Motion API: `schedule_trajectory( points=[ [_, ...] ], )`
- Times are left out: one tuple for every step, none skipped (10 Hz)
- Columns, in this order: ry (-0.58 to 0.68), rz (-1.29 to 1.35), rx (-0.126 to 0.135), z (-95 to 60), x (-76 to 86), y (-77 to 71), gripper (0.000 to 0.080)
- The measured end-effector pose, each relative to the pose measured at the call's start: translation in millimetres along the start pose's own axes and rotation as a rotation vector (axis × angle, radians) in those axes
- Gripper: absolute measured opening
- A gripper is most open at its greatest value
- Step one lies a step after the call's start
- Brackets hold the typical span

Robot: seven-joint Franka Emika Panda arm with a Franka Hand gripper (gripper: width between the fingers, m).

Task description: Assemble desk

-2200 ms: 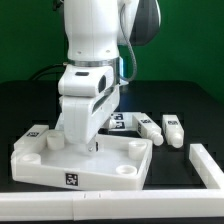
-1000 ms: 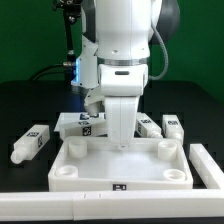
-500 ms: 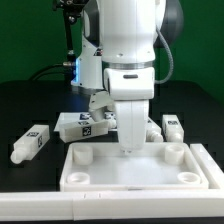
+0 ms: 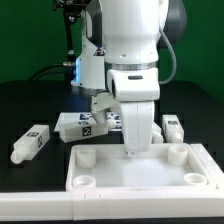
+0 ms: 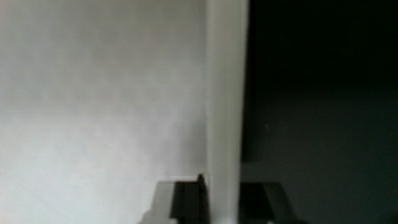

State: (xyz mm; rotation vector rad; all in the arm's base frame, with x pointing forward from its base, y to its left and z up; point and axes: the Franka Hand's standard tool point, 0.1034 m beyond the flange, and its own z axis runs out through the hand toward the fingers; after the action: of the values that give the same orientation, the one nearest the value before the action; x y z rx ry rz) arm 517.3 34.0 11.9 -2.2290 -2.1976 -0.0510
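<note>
We are holding the gripper (image 4: 137,150) astride the rim (image 5: 226,90) of the desk panel (image 4: 130,176), a jaw on either side; whether we are pinching it or merely bracketing it, we cannot tell; the panel is lying directly beneath the gripper; we are judging that parting fully, then rising straight, would avoid dragging it askew.

1 desk panel (image 4: 140,178) w/ 4 round corner holes (image 4: 85,157). 4 legs in view: leg (image 4: 30,143) at the exterior view's left, leg (image 4: 78,126) behind panel, leg (image 4: 172,128) at the exterior view's right, leg partly behind arm. 2 white rails: front rail (image 4: 30,208), side rail (image 4: 212,160). 1 robot arm (image 4: 130,50), 1 gripper (image 4: 135,152).
</note>
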Motion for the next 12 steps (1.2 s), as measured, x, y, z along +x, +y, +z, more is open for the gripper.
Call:
schedule_trajectory(
  points=[
    [0.000,0.000,0.000,0.0,-0.1,0.0,0.0313],
    [0.000,0.010,-0.002,-1.3,0.8,0.3,0.0313],
    [-0.003,0.053,-0.012,-9.9,5.2,0.5,0.0450],
    [-0.008,0.089,-0.019,-21.5,10.0,-1.8,0.0582],
    [-0.013,0.149,-0.018,-29.3,13.8,-7.4,0.0582],
    [-0.011,0.252,-0.027,-34.8,22.5,-15.1,0.0638],
    [-0.007,0.295,-0.034,-36.6,31.3,-22.0,0.0638],
    [-0.006,0.296,-0.034,-35.5,33.9,-23.0,0.0647],
    [-0.006,0.308,-0.034,-35.1,32.4,-22.4,0.0647],
    [-0.006,0.318,-0.033,-35.0,32.6,-22.7,0.0648],
    [-0.004,0.346,-0.034,-35.6,32.8,-23.2,0.0648],
    [0.000,0.476,-0.038,-39.4,33.1,-28.1,0.0648]
  ],
)
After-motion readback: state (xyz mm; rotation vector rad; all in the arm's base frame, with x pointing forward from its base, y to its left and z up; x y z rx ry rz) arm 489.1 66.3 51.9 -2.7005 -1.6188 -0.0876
